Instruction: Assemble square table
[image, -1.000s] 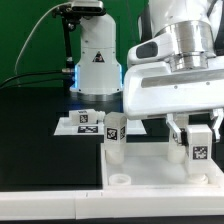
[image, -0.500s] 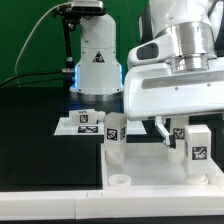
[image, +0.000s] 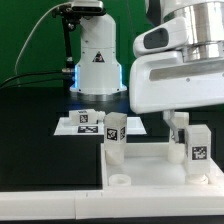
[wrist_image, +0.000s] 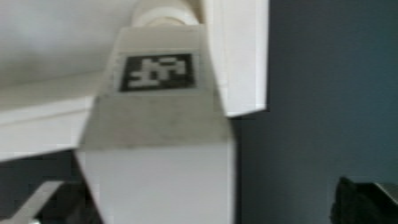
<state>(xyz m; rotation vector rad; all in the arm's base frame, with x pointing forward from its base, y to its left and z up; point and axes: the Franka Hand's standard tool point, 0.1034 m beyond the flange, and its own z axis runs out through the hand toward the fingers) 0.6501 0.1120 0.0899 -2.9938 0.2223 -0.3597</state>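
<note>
Jaws hang open, around a leg on the exterior view's right. You see a black bench and a green backdrop. Count one slab on the bench, three legs upright on it, one leftward, and one marker board.

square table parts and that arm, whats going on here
A Franka arm is assembling a square table. Its claw hangs open around an upright leg standing on the tabletop at the exterior view's right, not clamping it. A second leg stands upright beside it and a third at that view's left, behind an empty corner socket.
</note>
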